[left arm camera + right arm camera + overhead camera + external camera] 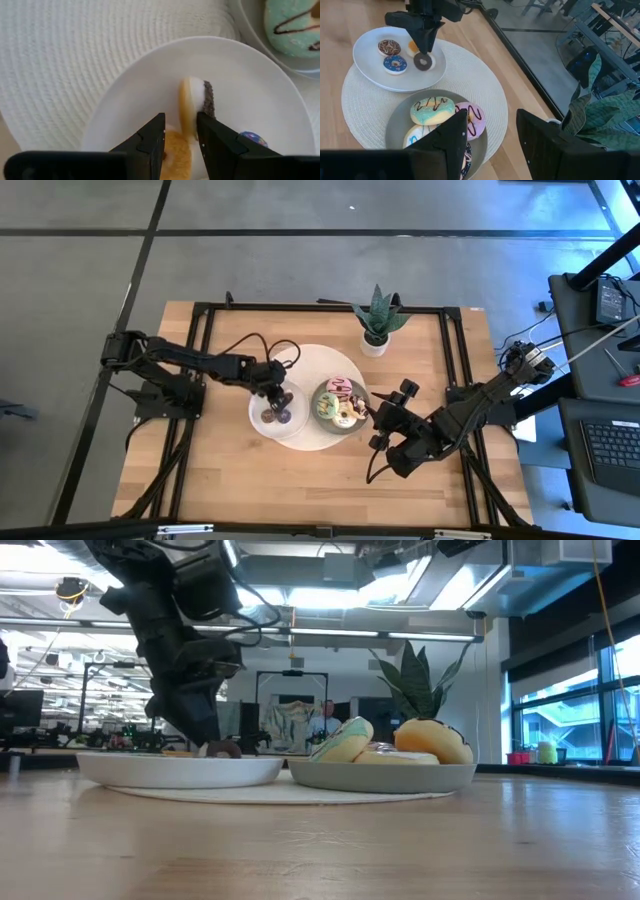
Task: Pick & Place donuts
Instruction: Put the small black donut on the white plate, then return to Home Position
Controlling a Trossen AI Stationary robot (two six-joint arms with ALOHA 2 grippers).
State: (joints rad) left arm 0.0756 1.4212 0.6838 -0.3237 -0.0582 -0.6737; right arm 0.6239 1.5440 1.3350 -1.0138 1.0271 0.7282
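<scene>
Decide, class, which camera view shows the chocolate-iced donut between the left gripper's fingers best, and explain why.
The right wrist view: the chocolate-iced donut shows whole, standing on edge on the white plate under the left gripper. The left wrist view shows it edge-on, the low view only its top, the high view a speck.

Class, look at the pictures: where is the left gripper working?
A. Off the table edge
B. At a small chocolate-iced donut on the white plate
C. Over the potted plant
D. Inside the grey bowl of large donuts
B: the left gripper reaches down to the chocolate-iced donut on the white plate, beside the grey bowl.
</scene>
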